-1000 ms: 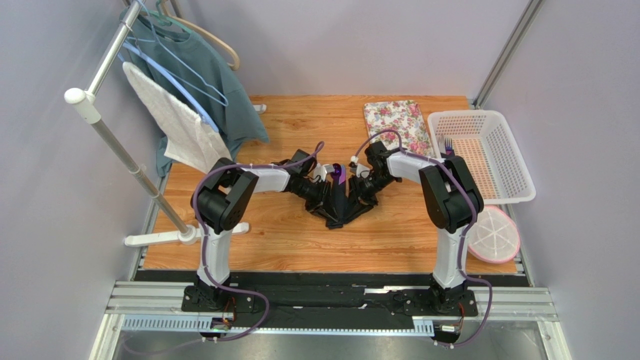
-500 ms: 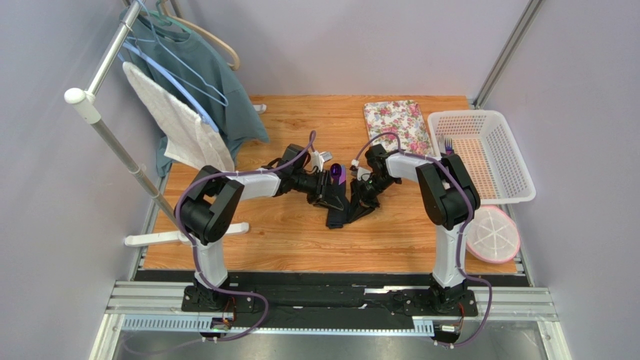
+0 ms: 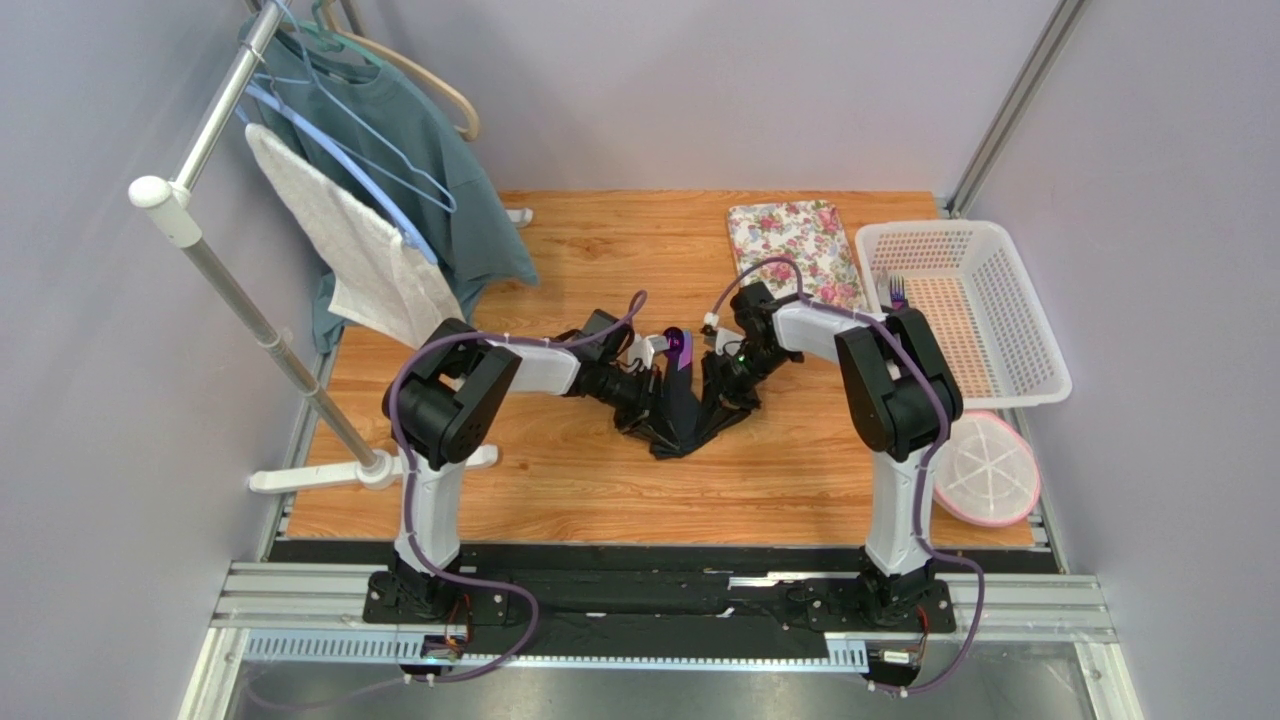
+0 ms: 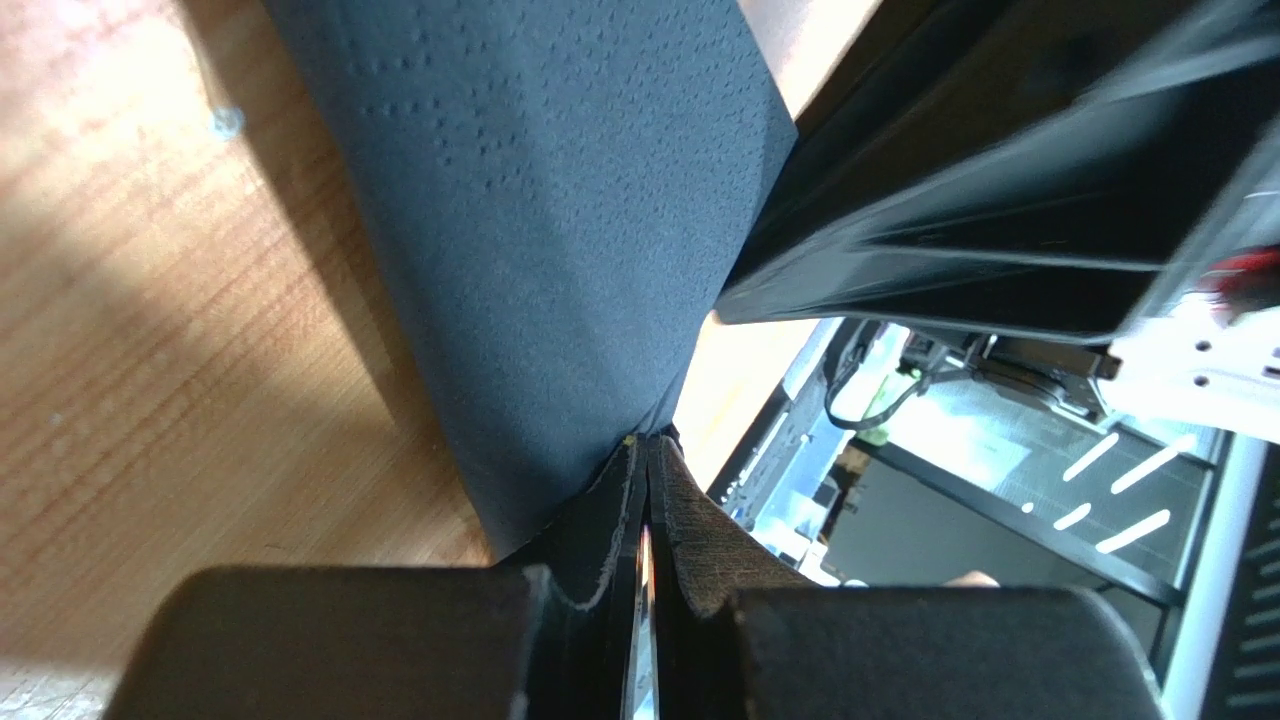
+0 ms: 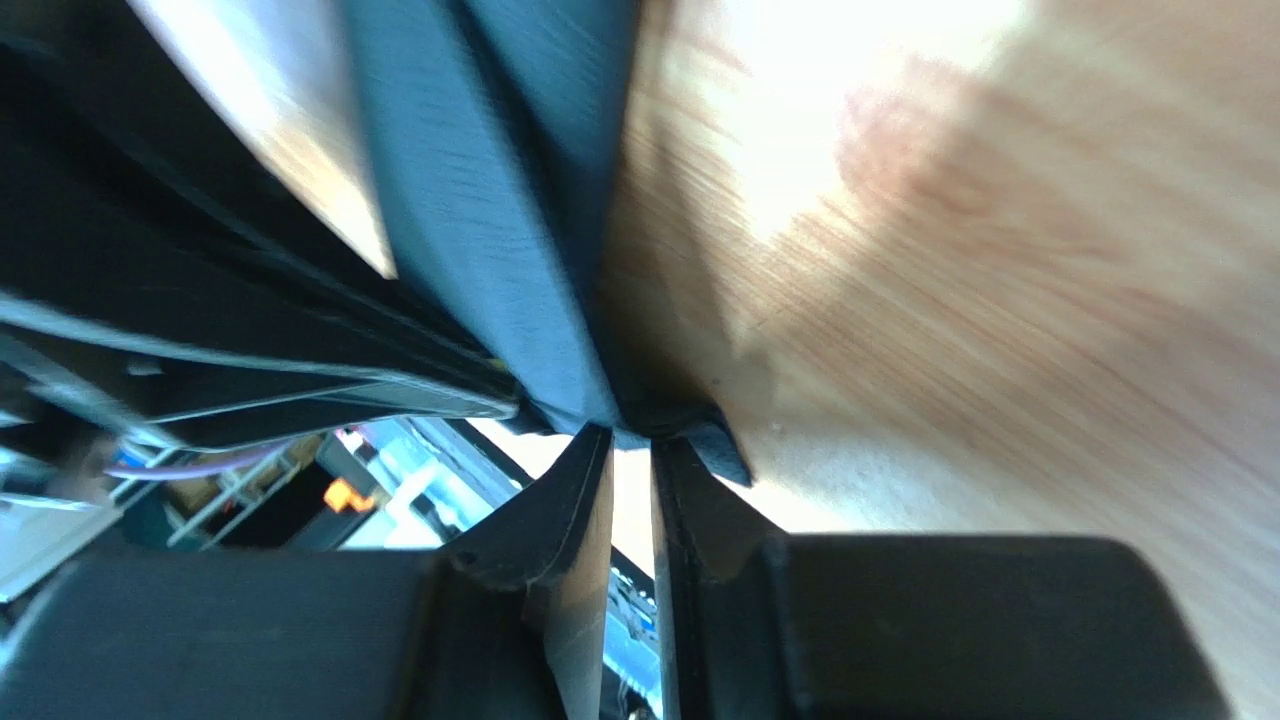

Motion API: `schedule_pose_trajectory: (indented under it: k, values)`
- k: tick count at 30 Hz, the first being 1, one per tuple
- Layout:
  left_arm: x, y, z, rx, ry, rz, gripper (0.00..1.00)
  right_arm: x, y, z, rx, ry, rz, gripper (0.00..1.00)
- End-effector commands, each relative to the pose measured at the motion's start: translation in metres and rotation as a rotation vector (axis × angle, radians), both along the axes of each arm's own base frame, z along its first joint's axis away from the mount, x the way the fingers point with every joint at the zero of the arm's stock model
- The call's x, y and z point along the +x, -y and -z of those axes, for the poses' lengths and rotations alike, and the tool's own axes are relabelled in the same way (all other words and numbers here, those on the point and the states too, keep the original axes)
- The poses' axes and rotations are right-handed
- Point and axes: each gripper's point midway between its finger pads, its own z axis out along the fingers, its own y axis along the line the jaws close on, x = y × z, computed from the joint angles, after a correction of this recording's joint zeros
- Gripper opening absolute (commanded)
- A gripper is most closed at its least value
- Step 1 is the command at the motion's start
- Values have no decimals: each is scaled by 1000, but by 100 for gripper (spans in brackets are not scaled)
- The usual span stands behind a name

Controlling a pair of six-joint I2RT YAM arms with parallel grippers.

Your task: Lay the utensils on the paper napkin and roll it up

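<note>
- The left gripper (image 4: 649,450) is pinched almost flat on one edge of the napkin (image 3: 684,420). Its wrist view shows the black paper running straight into the tips.
- The right gripper (image 5: 631,443) stands narrow, with a sliver of light between the fingers. Its tips are at the opposite fold of the same sheet, not yet closed on it.
- Between the two grippers the napkin is bunched into a loose tent at the middle of the table (image 3: 571,480). It is lifted at the pinch point and fans out toward the near side.
- A purple utensil (image 3: 678,348) pokes out at the far end of the bundle, between the two wrists. By the look of it the paper is being taken from both sides to keep that piece trapped inside while the wrap is tightened.
- A fork (image 3: 897,285) stands in the white basket (image 3: 962,230), well apart from the napkin (I cannot tell how many pieces are inside the folds).
- My read: the roll is loose and lopsided, not a neat tube.
- The risk is that thin paper tears or slips under such small pinches.
</note>
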Motion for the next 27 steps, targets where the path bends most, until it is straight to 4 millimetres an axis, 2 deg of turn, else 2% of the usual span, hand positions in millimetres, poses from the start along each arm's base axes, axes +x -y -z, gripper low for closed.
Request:
schedule_pose_trajectory:
  k: [1,3,5,8,11,13,17,18,20,21,25,27]
  values:
    - [2,-7,15,91,9,0,7,39,-13,-55,93,171,44,19]
    - [2,-9,16,100,10,-2,6,43,-23,-74,158,180,77,20]
    - [3,-9,17,106,13,-4,5,44,-31,-82,199,189,83,21]
    - [3,-8,17,97,18,-9,4,39,-40,-78,217,157,90,21]
    - [4,-4,16,87,31,-9,2,35,-43,-58,209,112,109,20]
    - [5,0,12,62,33,-13,2,32,-38,-37,172,85,114,20]
    - [5,2,11,24,52,-29,2,31,-30,-7,143,52,116,17]
    - [11,6,4,-17,90,-35,2,30,-28,-2,137,47,112,17]
    - [7,7,-2,-60,111,-37,4,27,-26,7,134,40,100,16]
    - [13,12,-12,-108,154,-44,6,27,-25,10,129,38,96,16]
    - [19,18,-41,-217,281,-34,16,26,-22,21,117,42,74,14]
    - [18,20,-63,-283,346,-27,22,26,-20,23,110,54,66,13]
